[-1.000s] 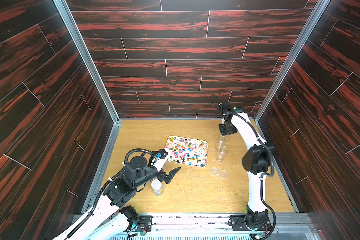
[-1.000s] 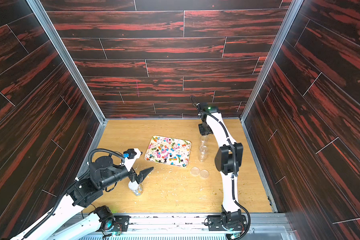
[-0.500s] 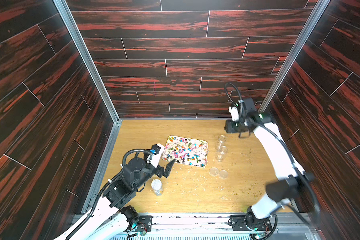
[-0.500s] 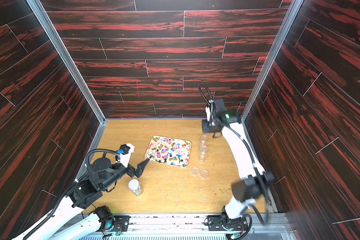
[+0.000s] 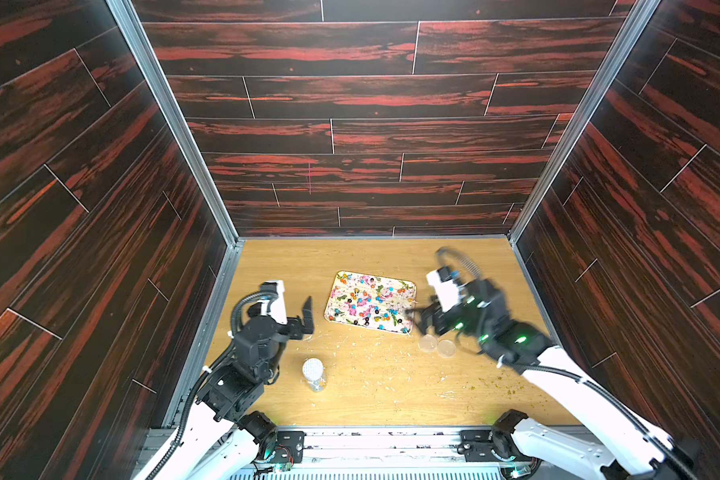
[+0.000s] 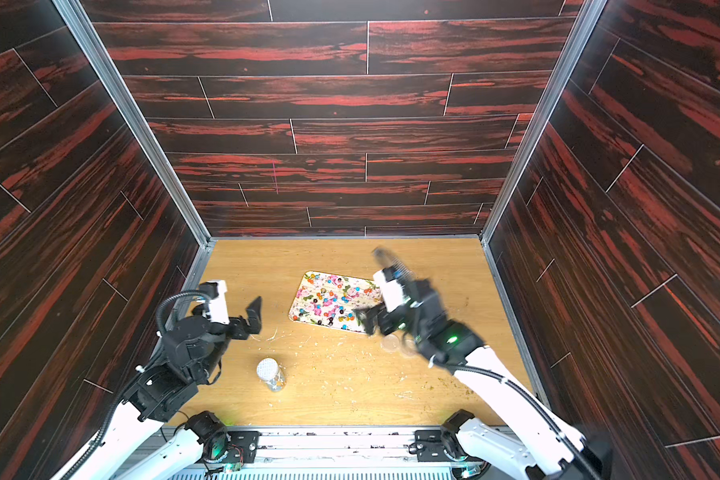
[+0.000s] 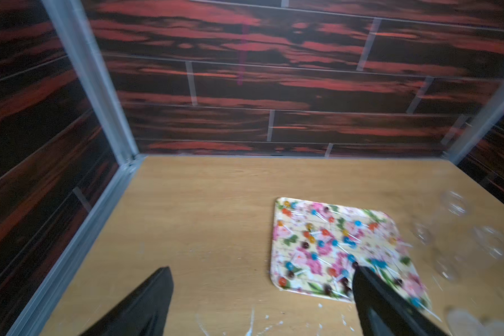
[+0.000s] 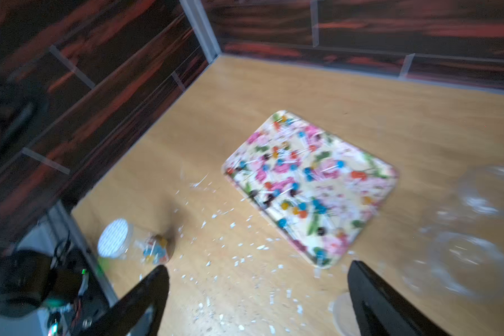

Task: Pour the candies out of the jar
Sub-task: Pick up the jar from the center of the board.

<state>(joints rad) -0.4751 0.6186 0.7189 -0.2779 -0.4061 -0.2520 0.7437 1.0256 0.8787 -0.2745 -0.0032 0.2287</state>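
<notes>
Nearest my base, at about 6 o'clock on the counter [image 5: 371, 395], the jar [image 5: 314, 376] seems to stand upright. Its long axis is vertical and its mouth points up under a white lid [image 5: 312, 368]. A small heap of candies [image 8: 156, 253] shows through its clear wall.

My left pincer [image 7: 261, 269] hangs just beyond it, jaws spread wide and empty, facing roughly 12 o'clock. The jar therefore lies behind it, at its 6 o'clock. My right pincer [image 8: 258, 266], blurred, also gapes with nothing between the jaws, and the jar sits well off at its 8 o'clock. I judge the left arm the nearer. It needs to draw back and drop to the jar's sides, and the lid has to come off before anything pours.

Two loose lids [image 5: 445, 348] lie just below the right pincer. Farther out, at 3 o'clock from the left pincer, is the flowered tray [image 5: 330, 305]. Its long axis runs 9 to 3, and many candies are strewn over it. Empty clear jars [image 7: 490, 241] stand beside its 3 o'clock edge.
</notes>
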